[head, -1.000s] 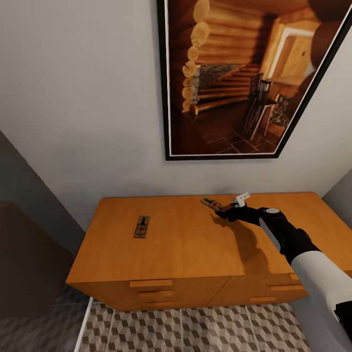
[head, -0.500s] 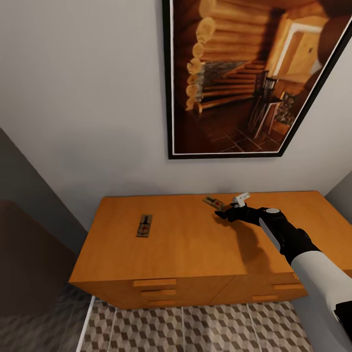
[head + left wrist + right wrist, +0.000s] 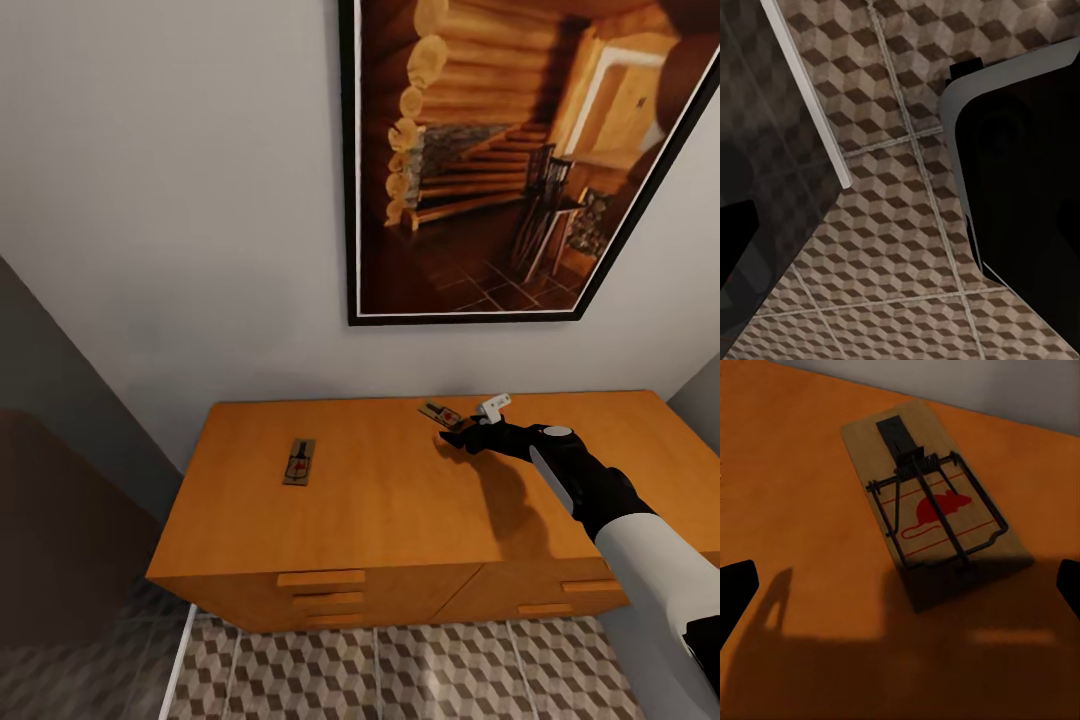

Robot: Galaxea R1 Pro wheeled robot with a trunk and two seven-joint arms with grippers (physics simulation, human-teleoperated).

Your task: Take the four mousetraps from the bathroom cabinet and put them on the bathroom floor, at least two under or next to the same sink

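Two mousetraps lie on top of the orange-brown cabinet (image 3: 380, 510). One mousetrap (image 3: 298, 462) rests flat toward the left side. The other mousetrap (image 3: 441, 413) (image 3: 934, 521) sits near the back edge, with a red mouse print and a dark wire bar. My right gripper (image 3: 452, 436) (image 3: 901, 592) hovers low over the cabinet top, just in front of this trap, open, its fingertips (image 3: 735, 600) spread wider than the board and not touching it. My left gripper hangs over the cube-patterned bathroom floor (image 3: 892, 225), one dark finger (image 3: 735, 255) at the picture's edge, holding nothing.
A large framed picture (image 3: 520, 160) hangs on the wall above the cabinet. Drawer handles (image 3: 320, 577) face me. A white strip (image 3: 178, 660) (image 3: 810, 97) runs along the floor (image 3: 400, 670) at the left, beside a dark partition (image 3: 60, 480). The robot's dark base (image 3: 1020, 187) stands on the tiles.
The head view has drifted slightly, shifting the whole scene right. My right gripper stays open in front of the rear mousetrap; nothing has been taken hold of.
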